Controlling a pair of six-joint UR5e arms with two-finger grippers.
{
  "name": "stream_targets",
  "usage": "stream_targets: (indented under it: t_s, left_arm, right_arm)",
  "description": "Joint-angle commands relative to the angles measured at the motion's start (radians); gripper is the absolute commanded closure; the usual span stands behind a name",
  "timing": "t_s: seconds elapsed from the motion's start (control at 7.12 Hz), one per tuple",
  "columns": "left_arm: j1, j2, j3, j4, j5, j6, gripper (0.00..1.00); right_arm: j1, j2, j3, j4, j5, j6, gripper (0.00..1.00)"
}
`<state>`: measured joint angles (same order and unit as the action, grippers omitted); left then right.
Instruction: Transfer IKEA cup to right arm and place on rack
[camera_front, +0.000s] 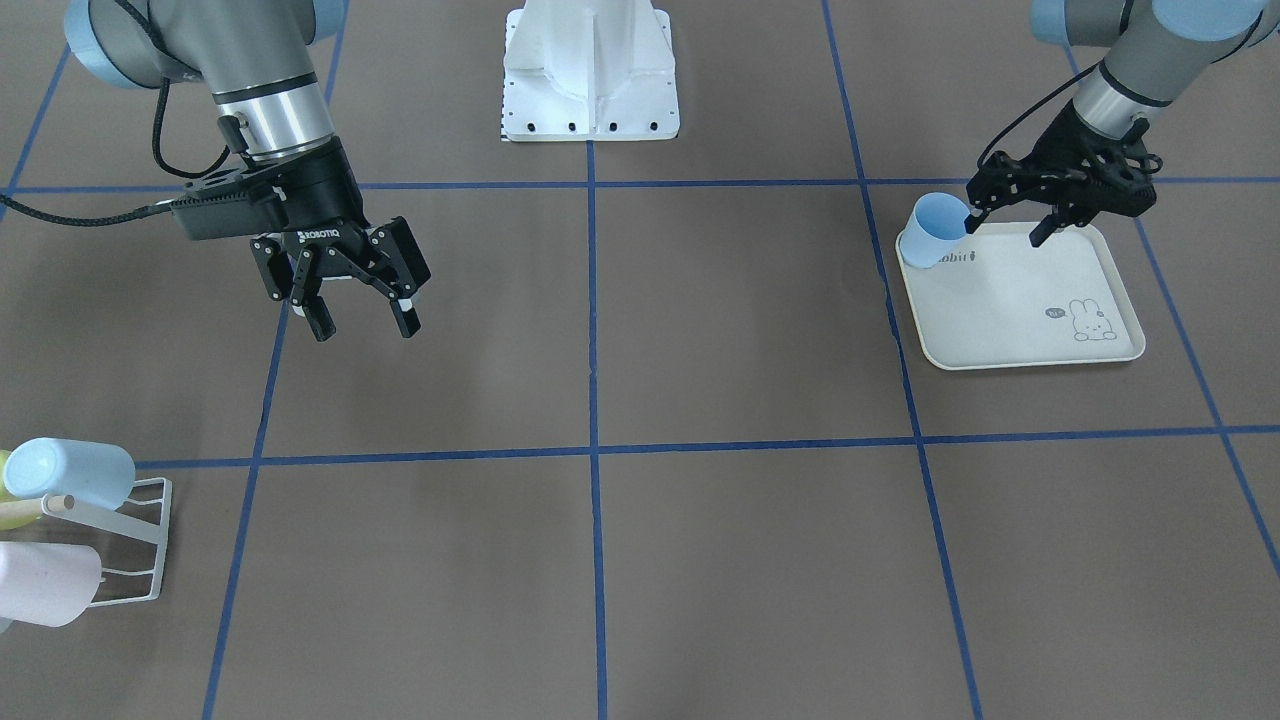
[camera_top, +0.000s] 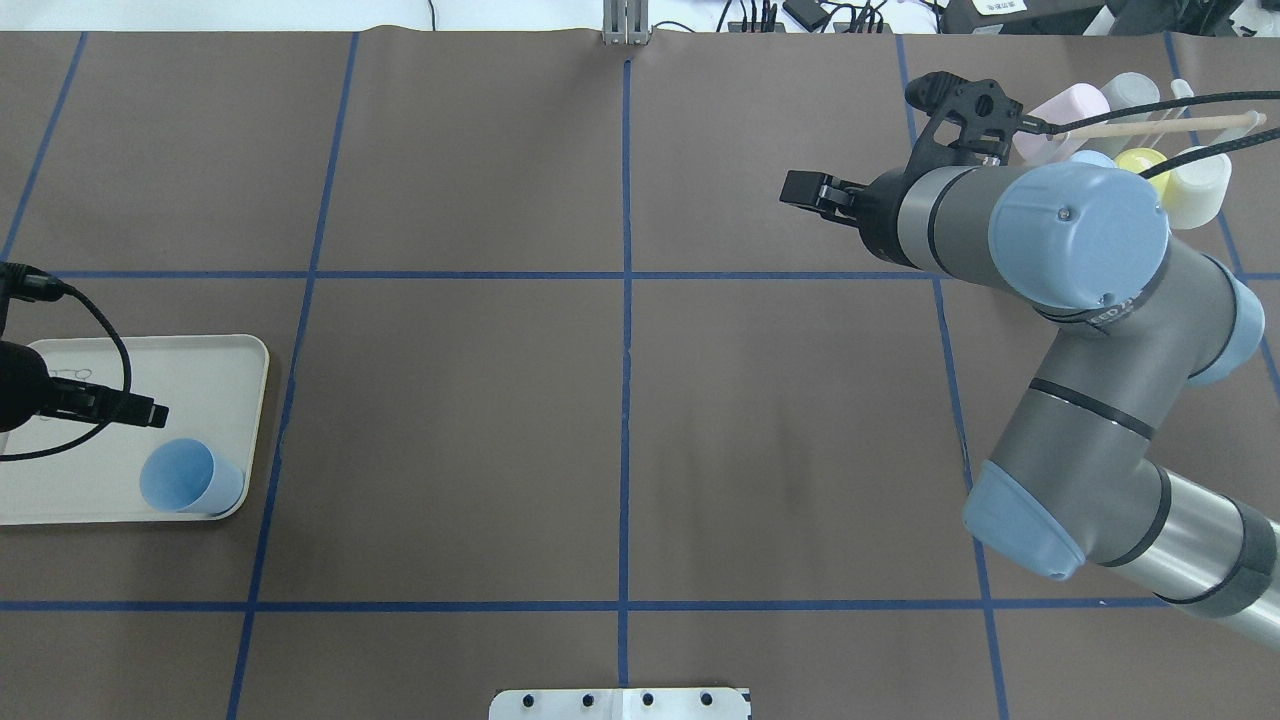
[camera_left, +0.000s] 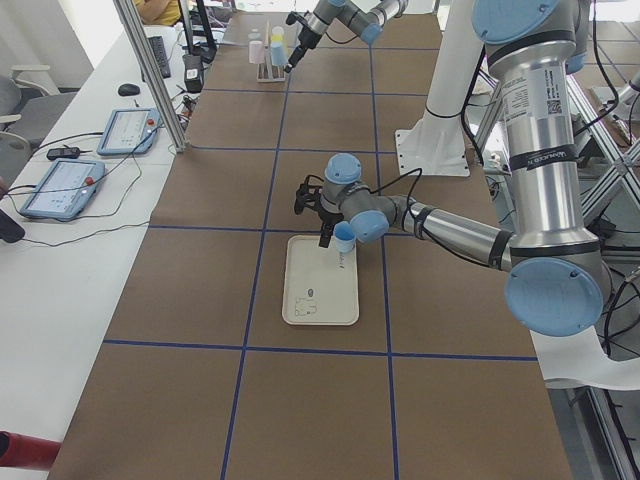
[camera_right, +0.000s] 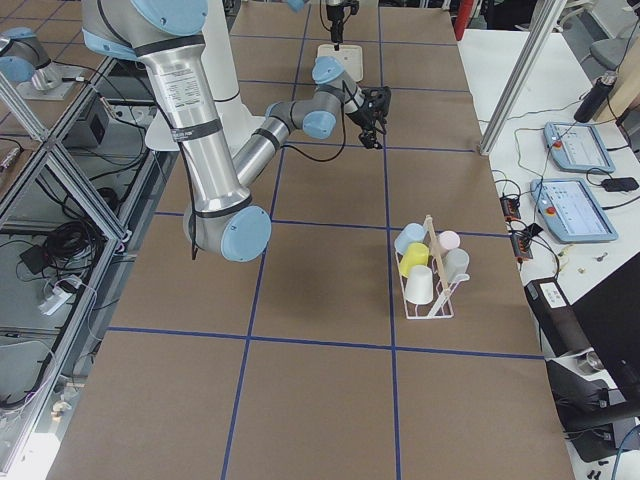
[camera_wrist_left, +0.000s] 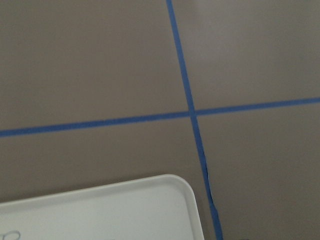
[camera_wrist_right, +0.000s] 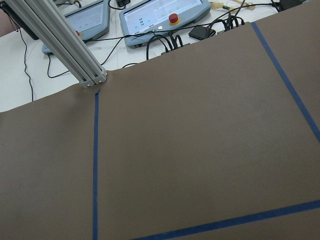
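A light blue IKEA cup (camera_front: 935, 232) stands at the corner of a cream tray (camera_front: 1030, 300) with a rabbit drawing, mouth up. It also shows in the overhead view as the cup (camera_top: 190, 478). My left gripper (camera_front: 1003, 232) hovers open over the tray. One finger sits at the cup's rim and the other is out over the tray. My right gripper (camera_front: 360, 320) hangs open and empty above the table, far from the cup. The white wire rack (camera_front: 130, 540) stands at the table's far right end. The left wrist view shows only the tray's corner (camera_wrist_left: 125, 210).
The rack (camera_right: 430, 275) holds several cups in blue, pink, yellow and white around a wooden dowel. The white robot base (camera_front: 590, 75) sits at the middle back. An aluminium post (camera_wrist_right: 60, 40) and control tablets (camera_wrist_right: 165, 20) stand past the table's edge.
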<state>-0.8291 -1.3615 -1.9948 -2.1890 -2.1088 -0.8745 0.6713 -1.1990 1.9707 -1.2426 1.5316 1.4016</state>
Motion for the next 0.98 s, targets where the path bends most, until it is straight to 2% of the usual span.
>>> stream_targets:
  t_s: [0.0,0.42,0.56,0.7,0.84]
  left_arm:
    - [0.03,0.01,0.007,0.002,-0.022,-0.005,0.09]
    - [0.083,0.004,0.031,-0.005,-0.016,-0.037,0.16]
    - [0.114,-0.007,0.039,-0.005,-0.013,-0.073,0.25]
    - [0.139,-0.013,0.045,-0.005,-0.005,-0.118,0.6]
    - [0.145,-0.019,0.045,-0.005,-0.005,-0.138,1.0]
  right_arm:
    - [-0.001,-0.002,0.0,0.0,-0.001,0.003,0.0]
    - [-0.001,-0.008,0.005,0.0,-0.001,0.004,0.0]
    - [-0.001,-0.008,0.005,0.0,-0.001,0.003,0.0]
    - [-0.001,-0.008,0.004,0.0,-0.001,0.003,0.0]
    - [-0.001,-0.008,0.005,0.0,-0.002,0.003,0.0]
